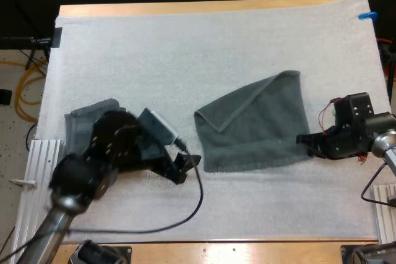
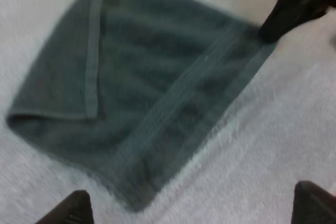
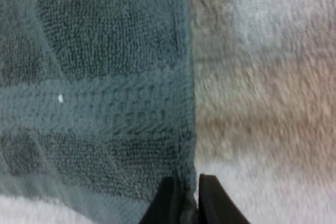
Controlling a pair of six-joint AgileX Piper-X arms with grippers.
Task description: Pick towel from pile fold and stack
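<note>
Right tool [image 3: 185,182]: clenched on the towel [image 1: 253,125] at its near-right corner, with the hem pinched between the fingers, low on the mat [image 1: 185,47].
Why: probably pins or lifts that corner for the next fold.
Left tool [image 1: 187,166]: fingers wide apart, grasping nothing, high above the mat, short of the towel's near-left corner. Looks bound for a matching grip.
Towel: mid-tabletop, toward the right edge, flat, with one left corner flapped over diagonally. Fold not finished.
Folded towel [image 1: 83,122]: near the left edge, partly behind the left arm. Likely the stack spot.

Left gripper [image 1: 187,166] and right gripper [image 1: 304,140] are showing black fingers [image 3: 168,203], with black housings [image 1: 356,129] on silver tubes [image 1: 52,227] behind.
</note>
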